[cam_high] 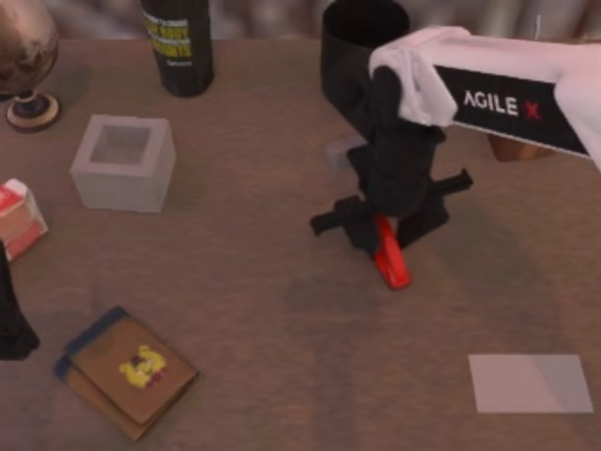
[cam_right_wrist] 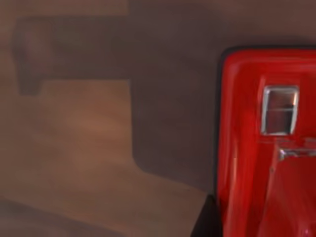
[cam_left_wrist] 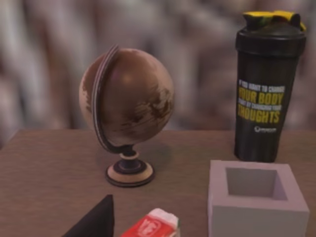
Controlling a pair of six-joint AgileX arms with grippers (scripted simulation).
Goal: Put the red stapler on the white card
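Observation:
The red stapler (cam_high: pixel 392 261) lies slanted near the middle of the table, with its far end hidden under my right gripper (cam_high: pixel 380 240). That gripper has come down on it from above. In the right wrist view the stapler (cam_right_wrist: pixel 266 148) fills one side, and one dark fingertip (cam_right_wrist: pixel 207 219) presses against its flank; the other finger is out of view. The gripper looks shut on the stapler. The white card (cam_high: pixel 531 382) lies flat and bare near the front right corner, well apart from the stapler. My left gripper (cam_high: pixel 9 324) stays parked at the left edge, open.
A white hollow box (cam_high: pixel 124 162) stands at the back left, with a black shaker bottle (cam_high: pixel 178 42) and a globe (cam_high: pixel 23 56) behind it. A red-and-white carton (cam_high: pixel 19 218) sits at the left edge and a brown book (cam_high: pixel 127 371) at the front left. A black cylinder (cam_high: pixel 352 47) stands behind my right arm.

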